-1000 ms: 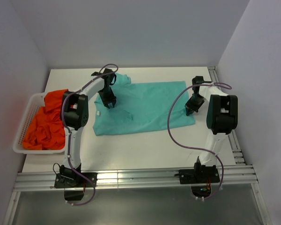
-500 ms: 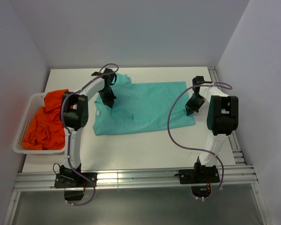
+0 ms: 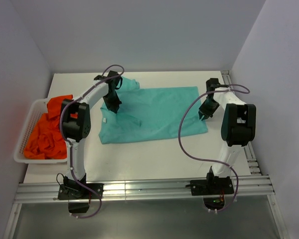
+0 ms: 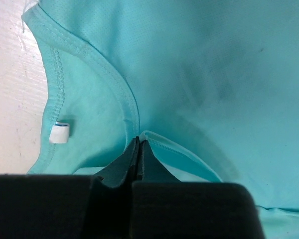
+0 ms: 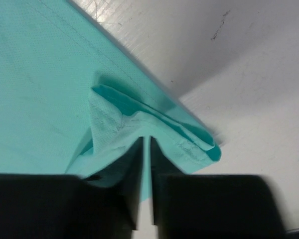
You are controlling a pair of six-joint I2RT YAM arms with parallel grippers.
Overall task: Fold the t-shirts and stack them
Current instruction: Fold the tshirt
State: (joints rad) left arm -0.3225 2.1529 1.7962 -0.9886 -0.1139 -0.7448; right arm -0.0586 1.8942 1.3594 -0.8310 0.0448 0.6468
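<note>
Near your right side, right gripper (image 5: pixel 145 142) is open just above the teal t-shirt (image 3: pixel 159 112), spread flat mid-table, at its hem, jaws almost touching. Slightly further out, left gripper (image 4: pixel 139 144) is clamped tight on the collar. Lift both ends level, together, no sag.

Fingers (image 4: pixel 120 169) pinch the collar hem of the teal t-shirt (image 4: pixel 214 74), near its white label (image 4: pixel 59 132).

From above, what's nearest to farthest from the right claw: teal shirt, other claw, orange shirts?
1. teal t-shirt: its edge just under the right gripper.
2. left gripper: at the shirt's collar.
3. orange t-shirts: far left, in the basket.
</note>
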